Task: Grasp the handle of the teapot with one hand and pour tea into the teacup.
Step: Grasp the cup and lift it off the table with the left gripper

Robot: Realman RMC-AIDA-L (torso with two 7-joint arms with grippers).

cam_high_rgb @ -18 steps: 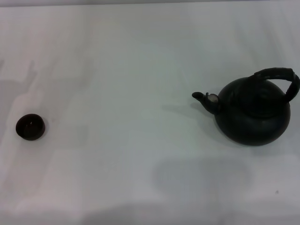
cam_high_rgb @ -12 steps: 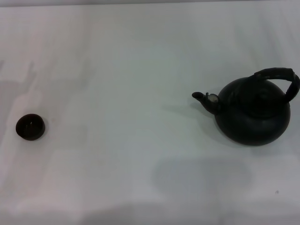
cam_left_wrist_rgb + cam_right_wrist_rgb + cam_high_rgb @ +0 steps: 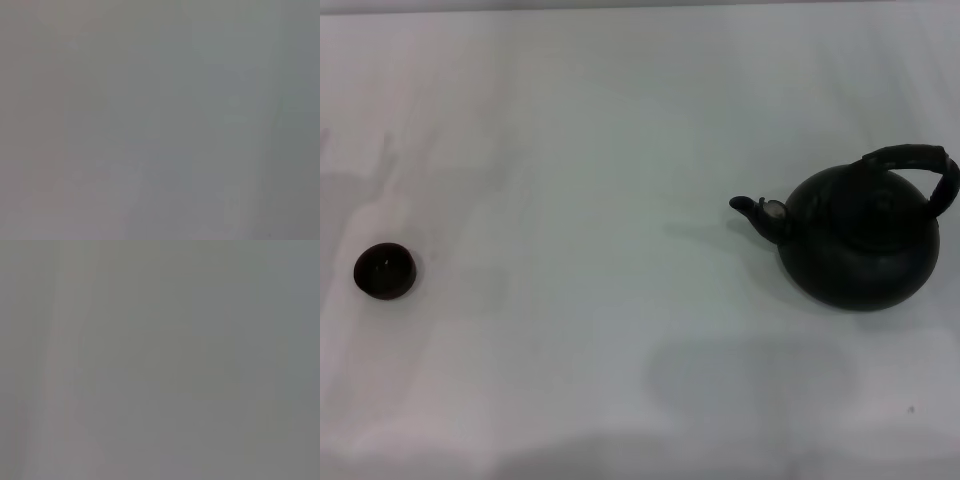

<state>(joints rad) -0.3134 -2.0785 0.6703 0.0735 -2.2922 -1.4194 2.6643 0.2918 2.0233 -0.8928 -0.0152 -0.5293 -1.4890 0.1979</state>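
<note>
So far nothing is grasped. Left to right in the head view: the teacup (image 3: 385, 271) sits at the left edge, slightly below mid-height, upright on the white table (image 3: 620, 150), mouth up, ready to receive a pour. Centre of the frame holds only bare surface. At the right sits the teapot (image 3: 860, 238), upright, spout (image 3: 757, 211) pointing left toward the cup; the handle (image 3: 920, 165) arches over its top, free. Cup and pot are well apart. Neither gripper appears; both wrist views show only blank grey, so finger state cannot be told. Judgement: the approach to the handle is not yet begun.
</note>
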